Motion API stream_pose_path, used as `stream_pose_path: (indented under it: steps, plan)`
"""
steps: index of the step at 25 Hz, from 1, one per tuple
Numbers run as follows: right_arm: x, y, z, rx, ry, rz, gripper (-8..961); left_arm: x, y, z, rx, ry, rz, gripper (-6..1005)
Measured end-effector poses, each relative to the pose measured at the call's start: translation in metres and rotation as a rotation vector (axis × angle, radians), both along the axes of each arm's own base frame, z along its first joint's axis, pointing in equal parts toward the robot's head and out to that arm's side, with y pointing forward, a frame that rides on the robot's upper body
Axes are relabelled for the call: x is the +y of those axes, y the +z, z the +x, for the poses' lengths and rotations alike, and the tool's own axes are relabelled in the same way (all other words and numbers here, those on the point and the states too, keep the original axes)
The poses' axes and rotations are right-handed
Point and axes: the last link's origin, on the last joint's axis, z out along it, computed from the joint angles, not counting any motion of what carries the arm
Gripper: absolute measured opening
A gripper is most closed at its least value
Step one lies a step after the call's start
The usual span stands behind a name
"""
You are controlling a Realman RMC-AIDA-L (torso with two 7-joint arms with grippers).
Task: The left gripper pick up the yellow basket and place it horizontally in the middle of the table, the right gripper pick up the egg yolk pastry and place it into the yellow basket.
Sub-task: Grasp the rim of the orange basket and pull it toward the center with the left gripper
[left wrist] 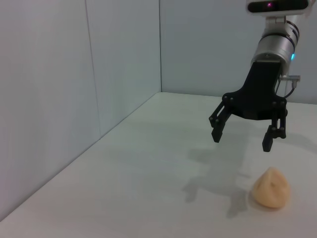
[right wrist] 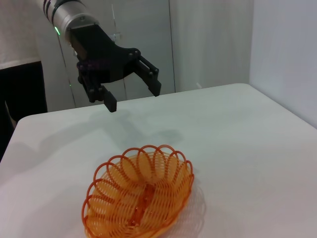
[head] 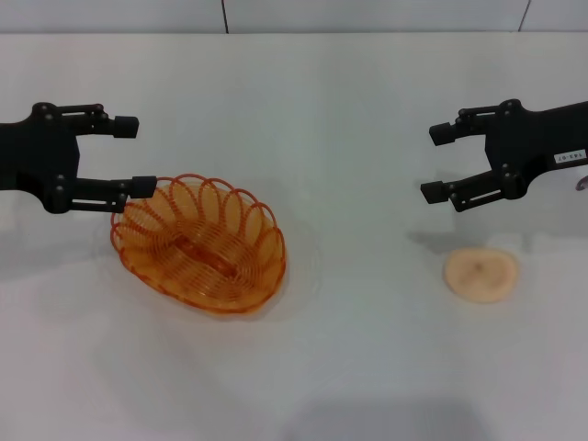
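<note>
The yellow basket (head: 204, 243) is an orange-amber wire oval lying left of centre on the white table (head: 349, 349); it also shows in the right wrist view (right wrist: 139, 198). It is empty. My left gripper (head: 131, 154) is open and hovers at the basket's far-left rim, holding nothing; it also shows in the right wrist view (right wrist: 132, 96). The egg yolk pastry (head: 481, 273) is a pale beige bun on the table at the right, also in the left wrist view (left wrist: 270, 188). My right gripper (head: 435, 163) is open above and slightly behind the pastry; it also shows in the left wrist view (left wrist: 242, 138).
Grey wall panels (left wrist: 59, 89) stand along the table's far edge and one side. Nothing else lies on the table.
</note>
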Motion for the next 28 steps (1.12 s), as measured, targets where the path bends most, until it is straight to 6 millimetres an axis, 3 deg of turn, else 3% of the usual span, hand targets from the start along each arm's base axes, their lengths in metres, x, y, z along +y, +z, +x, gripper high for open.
stream_pose_path:
  steps: [20, 28]
  plan:
    - [-0.002, -0.004, 0.002, 0.003, 0.005, 0.007, 857, -0.001, -0.002, -0.003, 0.0, 0.016, 0.014, 759]
    - [-0.004, -0.004, 0.014, 0.014, -0.032, 0.052, 857, 0.0, 0.002, 0.003, -0.005, 0.14, 0.033, 744]
